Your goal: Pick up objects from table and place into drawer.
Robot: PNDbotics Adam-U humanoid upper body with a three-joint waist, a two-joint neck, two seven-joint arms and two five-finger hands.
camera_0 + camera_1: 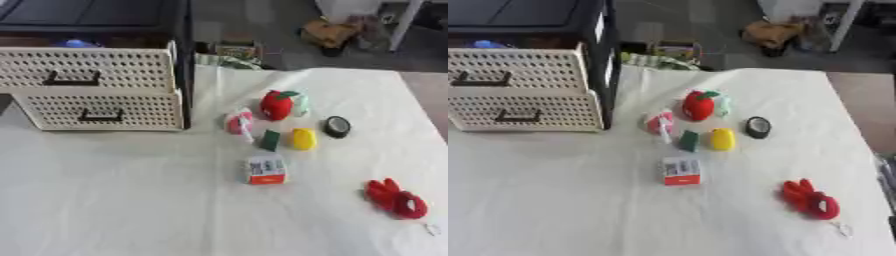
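A cream perforated drawer unit with two black-handled drawers stands at the table's left rear; its upper drawer is pulled out, with something blue showing behind it. On the white cloth lie a red strawberry-like toy, a pink and white packet, a small green block, a yellow piece, a black round thing, a small white and red box and a red soft toy. Neither hand shows in either view.
The table's white cloth spreads wide at the front and left. Beyond the far edge is a grey floor with a brown heap and a white post. The table's right edge runs close to the red soft toy.
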